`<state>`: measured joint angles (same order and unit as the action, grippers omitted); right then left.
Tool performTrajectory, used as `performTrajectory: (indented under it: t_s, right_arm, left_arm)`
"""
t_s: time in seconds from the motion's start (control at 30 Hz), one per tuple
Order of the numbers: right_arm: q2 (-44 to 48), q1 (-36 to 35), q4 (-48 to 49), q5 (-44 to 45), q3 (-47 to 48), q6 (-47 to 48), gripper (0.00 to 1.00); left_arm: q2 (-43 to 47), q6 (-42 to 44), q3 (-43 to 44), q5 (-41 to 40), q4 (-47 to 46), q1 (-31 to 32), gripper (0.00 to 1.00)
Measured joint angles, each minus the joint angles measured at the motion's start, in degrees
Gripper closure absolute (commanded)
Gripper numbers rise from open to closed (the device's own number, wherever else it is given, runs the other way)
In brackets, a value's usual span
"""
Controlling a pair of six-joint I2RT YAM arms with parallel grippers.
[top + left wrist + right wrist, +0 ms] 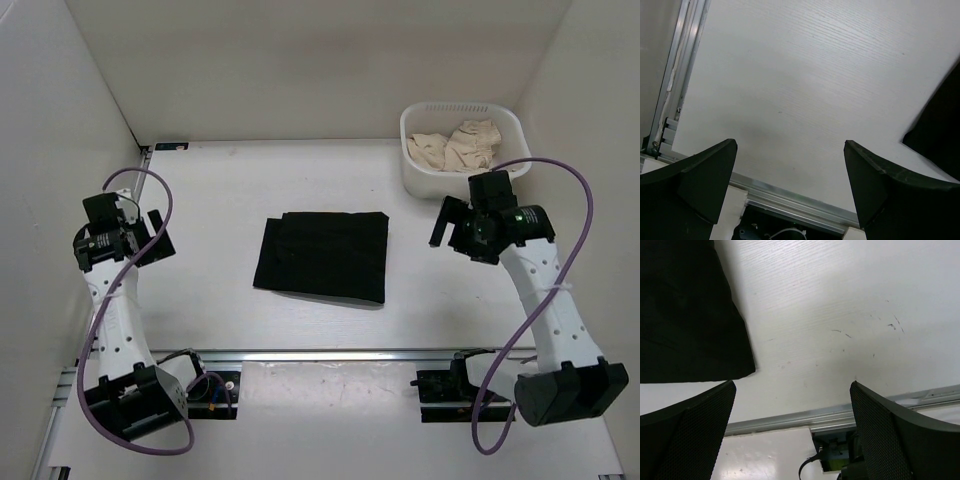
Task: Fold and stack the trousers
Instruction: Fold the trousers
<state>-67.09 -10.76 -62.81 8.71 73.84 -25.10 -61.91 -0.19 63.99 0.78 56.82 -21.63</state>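
Black trousers (pixel 322 256) lie folded into a flat rectangle at mid tabletop (pixel 220 190), roughly centred between the two arms, nothing touching them. Left gripper (pixel 790 144) is out at the left side, jaws apart and empty, well clear of the trousers; only their dark edge shows at the right of its wrist view. Right gripper (pixel 792 385) is on the right, jaws apart and empty, off the trousers' right edge and not touching it; a trouser corner sits top-left in its wrist view. White basket (pixel 410 125) at far right holds crumpled beige fabric (pixel 460 145). Aluminium rail (pixel 330 355) runs along the near edge.
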Motion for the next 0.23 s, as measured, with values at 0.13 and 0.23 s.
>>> performTrajectory:
  t_s: [0.13, 0.23]
  right_arm:
    - [3.8, 0.0, 0.0, 0.4, -2.0, 0.0, 0.01]
    - [6.0, 0.0, -0.1, 0.9, -2.9, 0.2, 0.01]
  left_arm:
    - [1.9, 0.0, 0.0, 0.0, 0.3, 0.0, 0.00]
    - [2.9, 0.0, 0.0, 0.1, 1.0, 0.0, 0.00]
